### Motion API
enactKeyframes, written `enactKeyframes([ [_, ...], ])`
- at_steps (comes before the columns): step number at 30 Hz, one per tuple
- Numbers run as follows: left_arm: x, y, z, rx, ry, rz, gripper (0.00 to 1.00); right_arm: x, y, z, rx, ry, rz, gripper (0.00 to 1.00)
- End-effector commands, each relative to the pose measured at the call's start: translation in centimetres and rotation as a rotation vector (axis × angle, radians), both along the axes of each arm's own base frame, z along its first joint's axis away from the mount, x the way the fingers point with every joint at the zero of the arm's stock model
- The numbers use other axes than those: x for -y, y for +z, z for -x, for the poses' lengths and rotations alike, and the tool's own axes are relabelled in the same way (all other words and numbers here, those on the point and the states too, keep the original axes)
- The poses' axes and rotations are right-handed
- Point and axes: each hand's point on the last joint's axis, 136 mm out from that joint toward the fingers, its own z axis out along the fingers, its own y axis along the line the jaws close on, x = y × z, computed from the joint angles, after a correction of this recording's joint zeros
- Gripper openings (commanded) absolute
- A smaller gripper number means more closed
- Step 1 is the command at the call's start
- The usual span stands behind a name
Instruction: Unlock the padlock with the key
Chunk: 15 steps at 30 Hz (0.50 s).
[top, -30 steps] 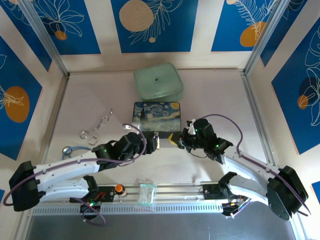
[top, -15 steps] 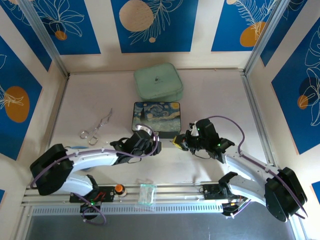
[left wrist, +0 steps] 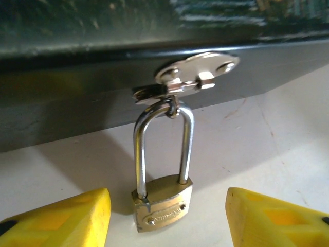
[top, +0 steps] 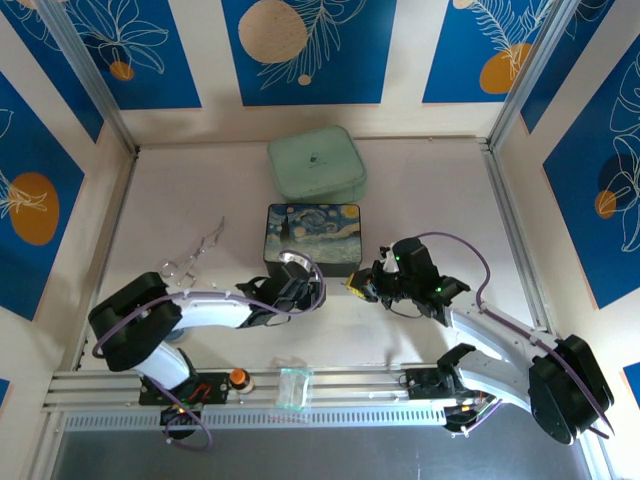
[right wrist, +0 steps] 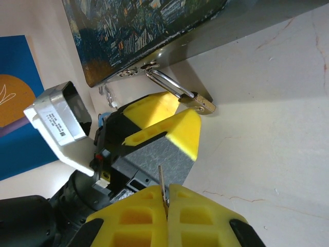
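The left arm's jaws are held apart, their yellow fingertips (left wrist: 67, 216) set on either side of the padlock (left wrist: 163, 206) without touching it. The right arm's jaws are pressed together on the key (right wrist: 162, 188), whose thin blade is seen poking out from between them. The padlock's brass body is rested on the pale counter (left wrist: 267, 144), and its shackle (left wrist: 140, 149) is hooked through the latch (left wrist: 198, 72) on the front of the starry-night painted box (left wrist: 103, 46).
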Motion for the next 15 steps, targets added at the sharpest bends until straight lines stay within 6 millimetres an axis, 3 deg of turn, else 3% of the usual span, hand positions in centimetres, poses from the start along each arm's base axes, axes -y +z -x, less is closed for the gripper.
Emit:
enactKeyframes([
  [1, -0.1, -0.7, -0.4, 0.026, 0.018, -0.014, 0.58, 0.1, -0.5, 0.8, -0.03, 0.022, 0.0, 0.0],
  [15, 1.9, -1.3, -0.4, 0.019, -0.013, 0.064, 0.42, 0.2, -2.0, 1.4, -0.053, 0.014, 0.022, 0.0],
])
